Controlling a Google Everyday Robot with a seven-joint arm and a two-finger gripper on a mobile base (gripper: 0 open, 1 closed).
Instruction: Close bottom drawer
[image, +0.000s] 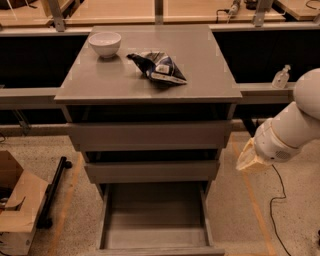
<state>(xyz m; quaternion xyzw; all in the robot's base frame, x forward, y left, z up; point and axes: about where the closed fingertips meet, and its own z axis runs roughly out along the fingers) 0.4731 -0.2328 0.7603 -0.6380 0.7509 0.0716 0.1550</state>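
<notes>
The grey cabinet (150, 75) has three drawers. The bottom drawer (155, 220) is pulled far out toward me, and its shallow grey box shows nothing inside. Its front panel (155, 250) lies at the lower edge of the view. The middle drawer front (152, 171) and the top drawer front (150, 135) stand a little way out. My white arm (295, 125) comes in from the right. My gripper (250, 159), with a tan end piece, hangs to the right of the cabinet at about middle-drawer height, apart from every drawer.
A white bowl (105, 43) and a dark snack bag (159, 67) sit on the cabinet top. A small clear bottle (281, 77) stands on a rail at right. A cardboard box (17, 205) and a black bar (52, 192) lie on the floor at left. A cable (272, 215) runs over the floor at right.
</notes>
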